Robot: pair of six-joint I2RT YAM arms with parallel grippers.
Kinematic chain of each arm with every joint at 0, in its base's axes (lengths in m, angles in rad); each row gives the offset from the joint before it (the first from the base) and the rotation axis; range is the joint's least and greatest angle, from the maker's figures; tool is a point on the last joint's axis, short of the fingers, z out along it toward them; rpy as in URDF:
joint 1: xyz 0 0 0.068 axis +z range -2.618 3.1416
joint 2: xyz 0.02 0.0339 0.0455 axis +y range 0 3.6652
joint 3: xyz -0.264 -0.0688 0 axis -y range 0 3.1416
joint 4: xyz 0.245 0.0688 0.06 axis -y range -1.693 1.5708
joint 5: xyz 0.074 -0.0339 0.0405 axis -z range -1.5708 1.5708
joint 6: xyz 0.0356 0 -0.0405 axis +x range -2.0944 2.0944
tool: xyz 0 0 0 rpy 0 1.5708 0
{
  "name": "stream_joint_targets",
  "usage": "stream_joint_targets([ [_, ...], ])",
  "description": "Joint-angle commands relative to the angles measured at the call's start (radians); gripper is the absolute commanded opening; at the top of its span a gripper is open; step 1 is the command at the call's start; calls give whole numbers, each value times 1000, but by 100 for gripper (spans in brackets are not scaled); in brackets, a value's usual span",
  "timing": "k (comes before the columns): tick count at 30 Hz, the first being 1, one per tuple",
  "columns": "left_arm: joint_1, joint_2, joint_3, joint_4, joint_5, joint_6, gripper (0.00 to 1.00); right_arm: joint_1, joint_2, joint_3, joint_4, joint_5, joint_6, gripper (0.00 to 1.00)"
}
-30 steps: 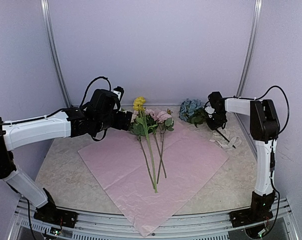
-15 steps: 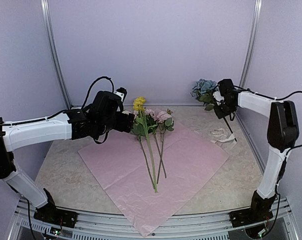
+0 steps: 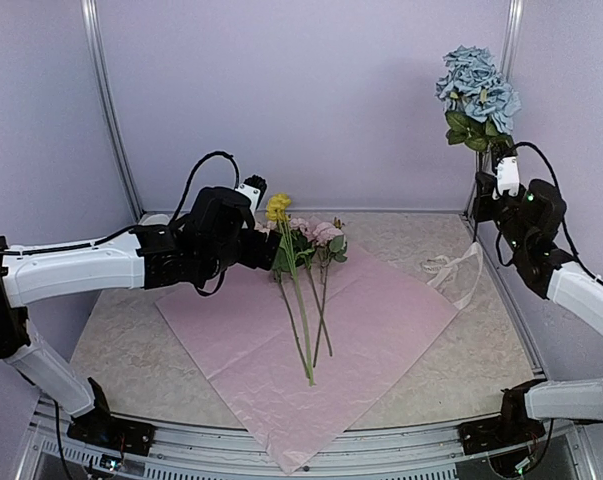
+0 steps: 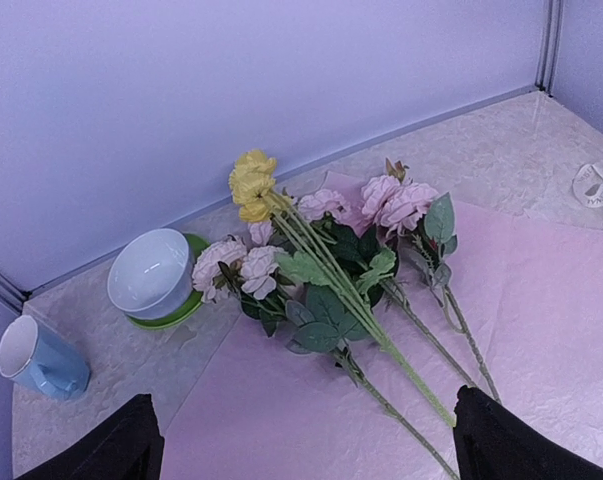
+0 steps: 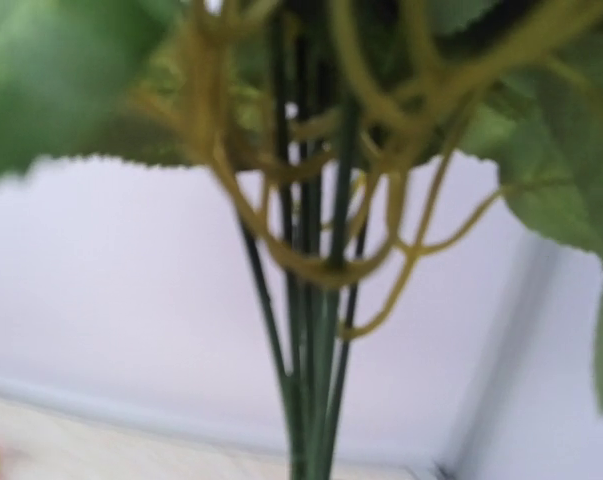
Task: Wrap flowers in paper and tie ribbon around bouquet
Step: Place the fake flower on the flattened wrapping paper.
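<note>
Pink and yellow flowers [image 3: 303,245] [image 4: 321,240] lie with their stems across the pink paper [image 3: 311,330] [image 4: 541,300], which is spread flat on the table. My left gripper [image 3: 266,250] [image 4: 316,450] hovers wide open just left of their heads, holding nothing. My right gripper [image 3: 502,165] is raised high at the back right, shut on the stems [image 5: 316,380] of a dusty blue flower bunch [image 3: 476,90] that stands upright above it. The cream ribbon [image 3: 459,270] [image 4: 596,185] is looped by the paper's right corner, partly lifted off the table.
A white bowl on a green saucer [image 4: 151,275] and a light blue mug [image 4: 36,360] stand at the back left by the wall. Lilac walls with metal posts [image 3: 106,100] close the table on three sides.
My right arm has swung up from the table's back right, carrying the blue bunch high. The ribbon was tugged partly upward. My left gripper edged slightly right towards the flowers.
</note>
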Motion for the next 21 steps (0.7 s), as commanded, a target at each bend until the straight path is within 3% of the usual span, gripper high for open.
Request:
stream_joint_targets([
  [1, -25, -43, -26, 59, -8, 18, 99, 4, -44, -25, 249, -258, 78, 0],
  [6, -44, -68, -62, 91, 1, 20, 99, 5, -72, -40, 344, -373, 85, 0],
  [11, -56, -88, -81, 106, -5, 26, 99, 5, -110, -203, 672, -281, -17, 0],
  [15, -58, -91, -88, 108, -22, 30, 99, 5, -103, -199, 691, -292, -70, 0],
  [21, -58, -87, -88, 108, -27, 27, 99, -11, -85, -269, 944, -227, -72, 0],
])
